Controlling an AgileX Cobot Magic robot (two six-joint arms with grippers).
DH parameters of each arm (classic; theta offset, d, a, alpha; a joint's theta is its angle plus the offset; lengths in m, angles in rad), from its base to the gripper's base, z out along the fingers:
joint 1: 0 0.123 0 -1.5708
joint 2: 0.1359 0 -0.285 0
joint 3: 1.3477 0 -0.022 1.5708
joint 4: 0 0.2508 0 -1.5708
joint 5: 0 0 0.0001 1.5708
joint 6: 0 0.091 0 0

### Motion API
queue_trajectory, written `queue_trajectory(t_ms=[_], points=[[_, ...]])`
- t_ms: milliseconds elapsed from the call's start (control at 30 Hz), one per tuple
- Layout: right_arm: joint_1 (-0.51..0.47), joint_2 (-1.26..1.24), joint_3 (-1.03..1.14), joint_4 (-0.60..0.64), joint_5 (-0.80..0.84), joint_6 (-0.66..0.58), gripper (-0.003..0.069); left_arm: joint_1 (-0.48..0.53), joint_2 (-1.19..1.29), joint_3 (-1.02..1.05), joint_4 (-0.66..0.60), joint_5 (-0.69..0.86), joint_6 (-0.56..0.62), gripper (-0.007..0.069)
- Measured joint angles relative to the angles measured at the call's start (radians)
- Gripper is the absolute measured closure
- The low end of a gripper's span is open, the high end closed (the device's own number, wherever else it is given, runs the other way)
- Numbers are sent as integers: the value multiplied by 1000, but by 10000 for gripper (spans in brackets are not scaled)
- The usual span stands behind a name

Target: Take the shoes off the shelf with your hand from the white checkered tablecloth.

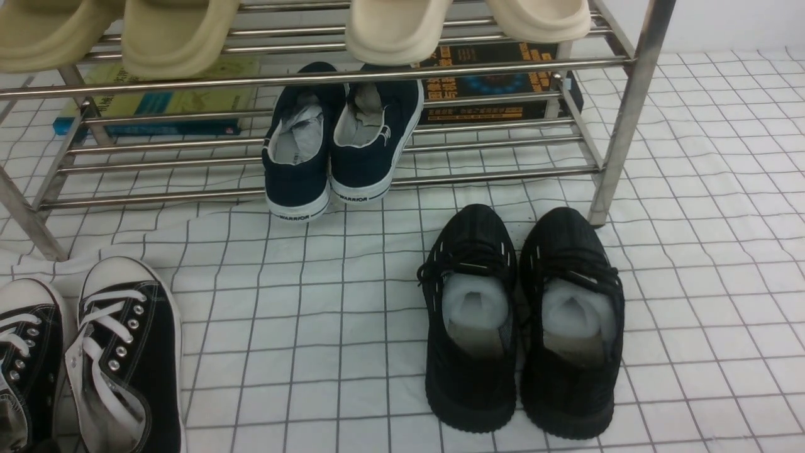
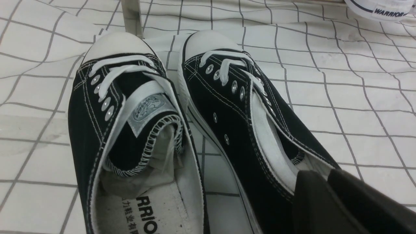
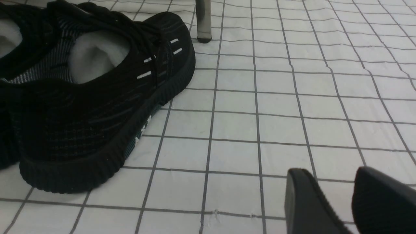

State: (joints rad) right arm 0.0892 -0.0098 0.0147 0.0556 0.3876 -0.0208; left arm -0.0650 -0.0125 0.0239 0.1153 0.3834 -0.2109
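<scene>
Showing white laces, silver eyelets, white toe caps: black canvas sneakers (image 1: 141, 340).

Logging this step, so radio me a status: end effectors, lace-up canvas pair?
Right end effector open, nothing between fingers. Left end effector low by canvas sneakers. Sneakers on tablecloth, in front of rack.

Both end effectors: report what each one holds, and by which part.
Nothing looks held: the left end effector hovers over a black canvas sneaker without visibly pinching it, and the right end effector stands open above the checkered tablecloth.
</scene>
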Motion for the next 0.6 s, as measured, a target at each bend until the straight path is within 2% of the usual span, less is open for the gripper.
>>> queue_trajectory(t_ms=[600], points=[[0,0,0,0,0,0,420,0,0,0,0,0,0,514]])
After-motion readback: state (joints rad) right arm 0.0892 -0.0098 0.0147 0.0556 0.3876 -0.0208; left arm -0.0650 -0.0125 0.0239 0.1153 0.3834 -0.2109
